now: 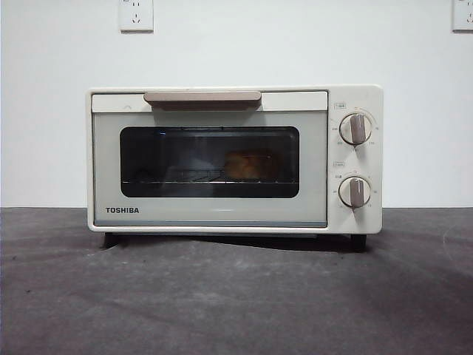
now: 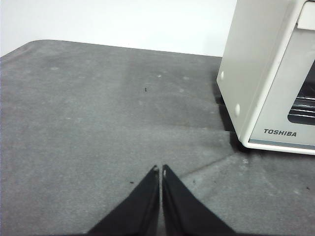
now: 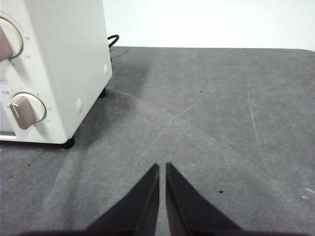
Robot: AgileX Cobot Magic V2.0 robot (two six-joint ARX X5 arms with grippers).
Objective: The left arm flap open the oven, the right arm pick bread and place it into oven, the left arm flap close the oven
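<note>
Dark grey table surface [image 1: 236,296] is being seen nearest the front camera, and on it the cream-white oven [image 1: 235,159] is being supported, well back toward the white wall. Its door is being kept shut, with the beige bar handle [image 1: 202,97] lying along the top edge and two beige knobs [image 1: 355,160] being shown one above the other at the side. Behind the dark glass window [image 1: 210,161] the bread [image 1: 247,166] is being carried on the wire rack, dimly visible as an orange-brown shape. From the left wrist camera, the left gripper [image 2: 160,170] is being held clenched and empty over the table, apart from the oven's TOSHIBA corner. From the right wrist camera, the right gripper [image 3: 162,166] is likewise being held clenched on nothing, apart from the oven's knob side.
</note>
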